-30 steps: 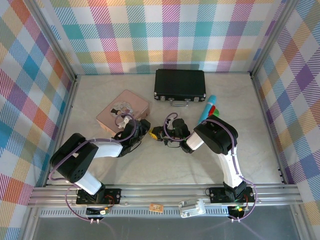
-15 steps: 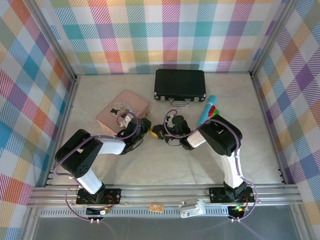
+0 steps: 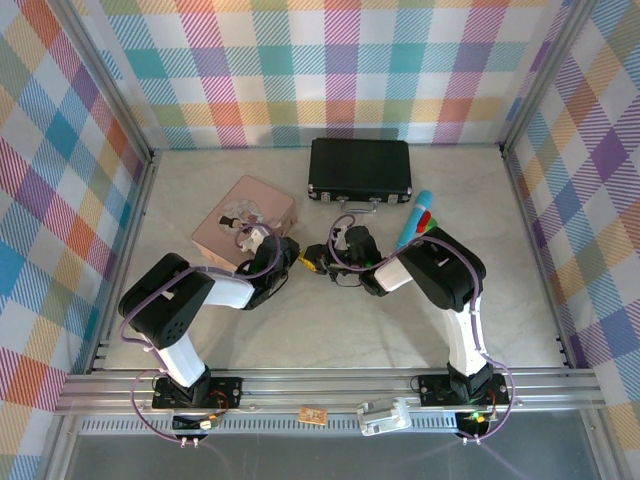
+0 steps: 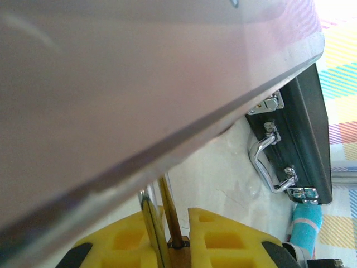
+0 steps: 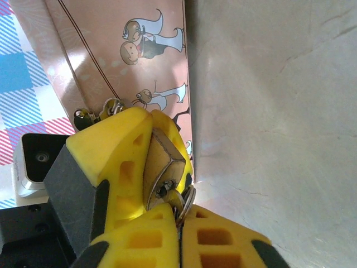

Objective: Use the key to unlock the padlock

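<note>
Top view: we see the left hand (image 3: 293, 259) and the right hand (image 3: 322, 264) tip to tip over the bench (image 3: 300, 330), just beside the pink tin (image 3: 245, 220), with the padlock (image 3: 308, 264) between them.
Left wrist: our left hand (image 4: 167, 215) pinches the padlock (image 4: 178, 252), and its silver shackle pokes out between the fingers.
Right wrist: our right hand (image 5: 179, 223) is pressed together on the key (image 5: 165, 191), which sits at the padlock's (image 5: 159, 162) brass face.

padlock (image 5: 160, 162) 1 | key (image 5: 174, 198) 1 | tin (image 3: 245, 218) 1 | case (image 3: 360, 168) 1 | teal tube (image 3: 417, 212) 1

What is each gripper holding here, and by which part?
The left gripper clamps the padlock by its brass body; the right gripper appears to pinch the key near its ring end.
</note>
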